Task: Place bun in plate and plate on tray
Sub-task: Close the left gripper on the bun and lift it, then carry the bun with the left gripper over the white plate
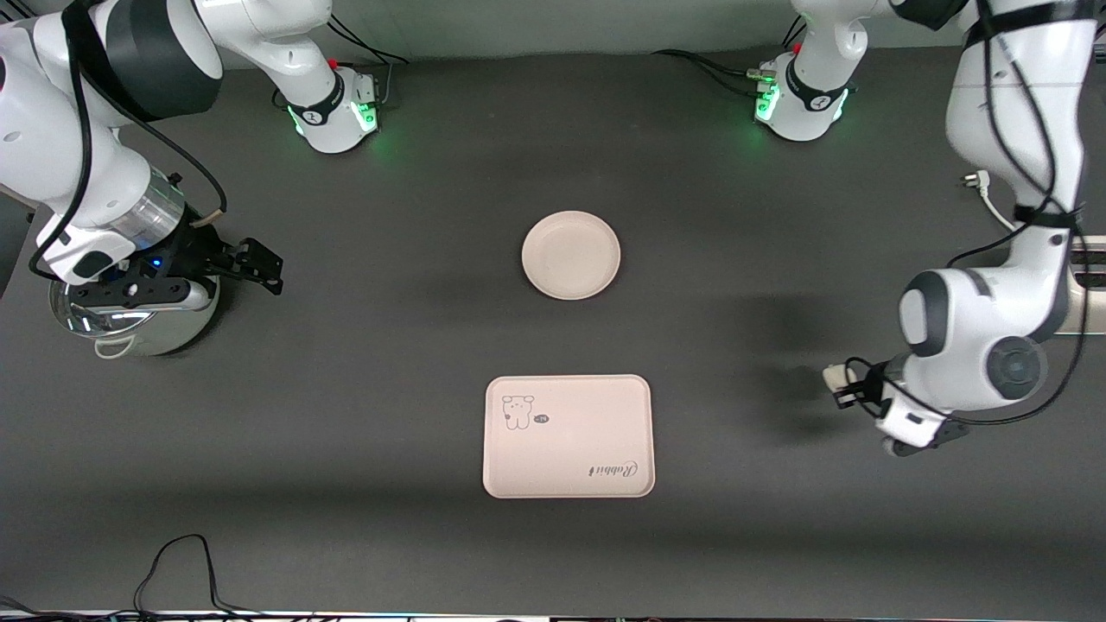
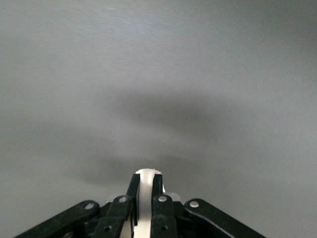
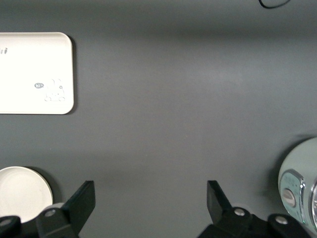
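The small white bun (image 1: 835,377) is pinched in my left gripper (image 1: 845,386), which hangs over bare table toward the left arm's end. In the left wrist view the fingers (image 2: 132,187) are shut on the bun (image 2: 148,175). The round cream plate (image 1: 570,255) sits empty at mid-table. The rectangular tray (image 1: 568,436) with the animal drawing and "Rabbit" lettering lies nearer the front camera than the plate. My right gripper (image 1: 262,266) is open and empty over the table beside a pot. The right wrist view shows the tray (image 3: 34,74) and the plate (image 3: 20,191).
A round white pot (image 1: 130,324) with a lid stands at the right arm's end of the table, partly under the right arm; it also shows in the right wrist view (image 3: 297,193). A cable (image 1: 173,561) lies near the table's front edge.
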Robot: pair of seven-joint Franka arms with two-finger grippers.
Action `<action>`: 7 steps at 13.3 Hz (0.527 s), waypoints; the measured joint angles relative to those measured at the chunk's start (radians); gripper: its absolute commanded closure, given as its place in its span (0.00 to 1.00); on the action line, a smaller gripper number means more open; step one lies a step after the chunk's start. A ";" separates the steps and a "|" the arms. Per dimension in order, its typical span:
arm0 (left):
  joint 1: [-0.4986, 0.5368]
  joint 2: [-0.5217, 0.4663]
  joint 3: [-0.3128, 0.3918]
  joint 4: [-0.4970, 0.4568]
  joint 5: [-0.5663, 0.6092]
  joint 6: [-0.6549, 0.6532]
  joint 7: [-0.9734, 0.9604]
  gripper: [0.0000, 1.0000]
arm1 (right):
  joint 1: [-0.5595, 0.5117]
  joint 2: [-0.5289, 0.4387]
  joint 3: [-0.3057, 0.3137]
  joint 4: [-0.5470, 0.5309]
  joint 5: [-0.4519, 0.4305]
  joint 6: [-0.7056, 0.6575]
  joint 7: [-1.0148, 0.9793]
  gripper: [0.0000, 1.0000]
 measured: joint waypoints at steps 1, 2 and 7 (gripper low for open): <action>0.026 -0.027 0.001 0.024 0.000 -0.062 0.036 0.87 | 0.000 -0.004 -0.004 -0.002 0.000 -0.006 0.001 0.00; 0.054 -0.051 0.002 0.063 0.000 -0.137 0.075 0.87 | 0.000 -0.006 -0.005 -0.002 0.000 -0.010 0.006 0.00; 0.146 -0.104 0.003 0.301 0.000 -0.446 0.219 0.87 | 0.037 -0.010 0.000 -0.003 0.002 -0.059 0.045 0.00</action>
